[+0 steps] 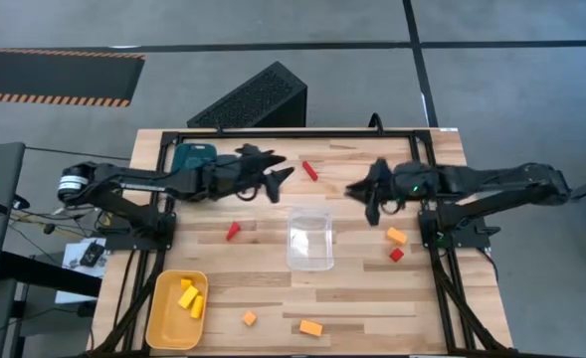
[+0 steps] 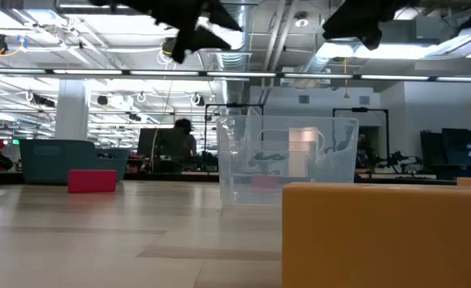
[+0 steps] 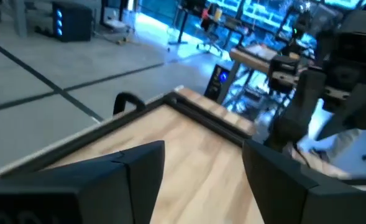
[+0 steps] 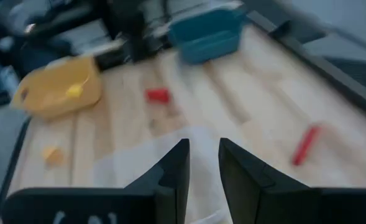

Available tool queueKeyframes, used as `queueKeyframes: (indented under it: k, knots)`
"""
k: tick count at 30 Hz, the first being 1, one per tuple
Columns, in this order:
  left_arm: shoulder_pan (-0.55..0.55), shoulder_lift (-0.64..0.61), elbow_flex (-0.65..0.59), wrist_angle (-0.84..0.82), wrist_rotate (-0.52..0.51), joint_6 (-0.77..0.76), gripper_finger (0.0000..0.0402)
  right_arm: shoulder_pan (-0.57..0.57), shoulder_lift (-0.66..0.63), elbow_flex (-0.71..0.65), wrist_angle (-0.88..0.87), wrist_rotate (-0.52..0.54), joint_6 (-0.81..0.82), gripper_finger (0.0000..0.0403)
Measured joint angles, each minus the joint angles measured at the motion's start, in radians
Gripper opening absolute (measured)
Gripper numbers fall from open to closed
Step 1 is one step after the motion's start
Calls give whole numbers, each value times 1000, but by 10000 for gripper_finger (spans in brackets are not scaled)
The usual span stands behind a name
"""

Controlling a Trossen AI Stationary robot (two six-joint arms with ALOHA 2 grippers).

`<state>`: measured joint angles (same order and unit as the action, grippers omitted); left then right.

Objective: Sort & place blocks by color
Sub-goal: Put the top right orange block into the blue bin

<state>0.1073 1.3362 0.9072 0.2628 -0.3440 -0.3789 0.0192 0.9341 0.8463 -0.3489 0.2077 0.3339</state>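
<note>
The blocks lie scattered on the wooden table. A red bar (image 1: 310,170) lies at the far middle, a red block (image 1: 233,231) to the left of the clear box (image 1: 310,239), and a red block (image 1: 396,255) beside an orange one (image 1: 396,236) on the right. Two orange blocks (image 1: 250,318) (image 1: 310,327) lie near the front edge. Yellow blocks (image 1: 190,298) rest in the yellow tray (image 1: 161,323). My left gripper (image 1: 285,167) hovers open, high over the far middle. My right gripper (image 1: 357,194) hovers to the right of the red bar, its fingers (image 4: 232,168) a narrow gap apart, nothing between them.
A teal tray (image 1: 195,157) stands at the far left under my left arm. A black frame (image 1: 302,133) runs along the table's far and side edges. In the low view an orange block (image 2: 379,232) fills the foreground, with the clear box (image 2: 287,160) behind it.
</note>
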Motion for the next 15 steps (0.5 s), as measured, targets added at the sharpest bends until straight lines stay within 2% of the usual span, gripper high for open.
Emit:
queueKeyframes:
  k: [6,9,12,15]
  knots:
    - [-29,105,135,-76,-36,-10,232,-181,-121,7,-187,-5,5,112]
    - [-29,131,181,-127,-24,-7,242,-246,-130,8,-310,-61,24,128]
    - [-15,139,213,-192,-7,22,247,-246,-117,8,-373,-105,62,158]
    - [-2,139,223,-214,16,50,248,-196,-88,8,-405,-91,84,191]
